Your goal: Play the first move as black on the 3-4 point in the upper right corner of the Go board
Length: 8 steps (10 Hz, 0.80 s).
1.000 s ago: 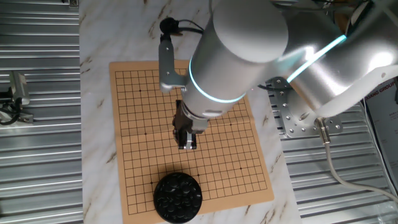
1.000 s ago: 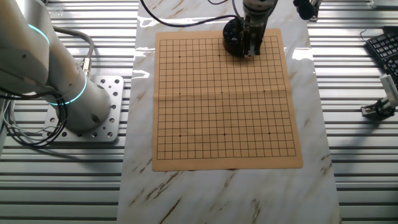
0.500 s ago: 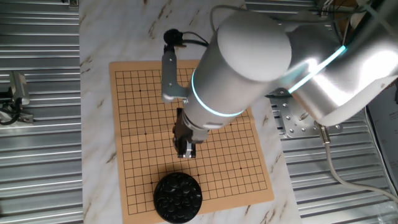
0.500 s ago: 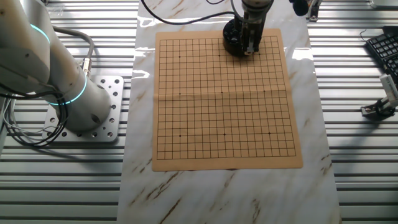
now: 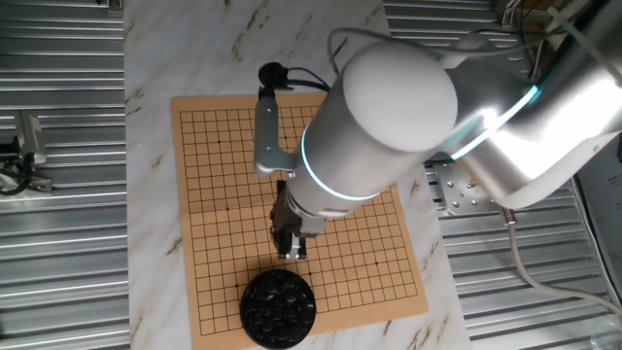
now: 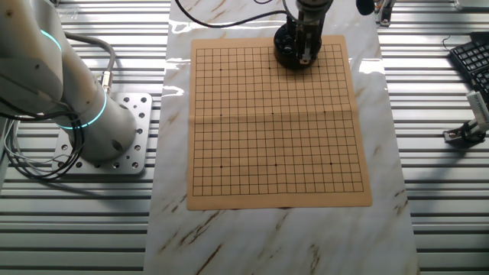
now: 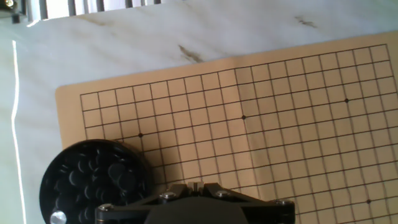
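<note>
Black stones (image 7: 93,177) in bowl (image 5: 249,313), fingers (image 5: 293,250) just beside

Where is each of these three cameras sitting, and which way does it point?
One fixed view: high over the bowl side, looking down the big arm at the Go board and bowl of black stones.
Other fixed view: opposite side, high; the arm's base sits left, the gripper by the bowl at the far edge.
Hand view: on the hand, looking down; only its housing shows.
All share the board and bowl.
</note>
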{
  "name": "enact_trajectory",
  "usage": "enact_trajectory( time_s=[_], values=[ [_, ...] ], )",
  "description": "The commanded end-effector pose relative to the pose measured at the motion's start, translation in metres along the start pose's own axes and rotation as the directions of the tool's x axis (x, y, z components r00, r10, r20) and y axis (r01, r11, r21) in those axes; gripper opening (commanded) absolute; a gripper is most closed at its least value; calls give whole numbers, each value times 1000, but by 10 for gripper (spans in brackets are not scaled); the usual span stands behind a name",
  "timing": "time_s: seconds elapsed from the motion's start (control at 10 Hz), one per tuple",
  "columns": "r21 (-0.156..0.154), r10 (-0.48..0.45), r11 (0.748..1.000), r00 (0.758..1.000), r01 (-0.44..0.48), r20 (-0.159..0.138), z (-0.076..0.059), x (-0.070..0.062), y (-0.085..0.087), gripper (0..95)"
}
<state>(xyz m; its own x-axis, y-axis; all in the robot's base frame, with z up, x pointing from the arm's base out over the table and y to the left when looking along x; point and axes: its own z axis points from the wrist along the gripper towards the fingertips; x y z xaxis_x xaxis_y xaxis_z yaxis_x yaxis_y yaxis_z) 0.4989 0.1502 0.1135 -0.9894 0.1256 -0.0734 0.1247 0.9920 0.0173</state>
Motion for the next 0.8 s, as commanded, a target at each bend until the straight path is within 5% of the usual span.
enact_trajectory(
  time_s=[0.1, 0.8],
  values=[
    [0, -1, 1000, 1000, 1, 3, 2, 0, 4, 0],
    [1, 18, 1000, 1000, -18, 3, 5, 0, 24, 0]
  ],
)
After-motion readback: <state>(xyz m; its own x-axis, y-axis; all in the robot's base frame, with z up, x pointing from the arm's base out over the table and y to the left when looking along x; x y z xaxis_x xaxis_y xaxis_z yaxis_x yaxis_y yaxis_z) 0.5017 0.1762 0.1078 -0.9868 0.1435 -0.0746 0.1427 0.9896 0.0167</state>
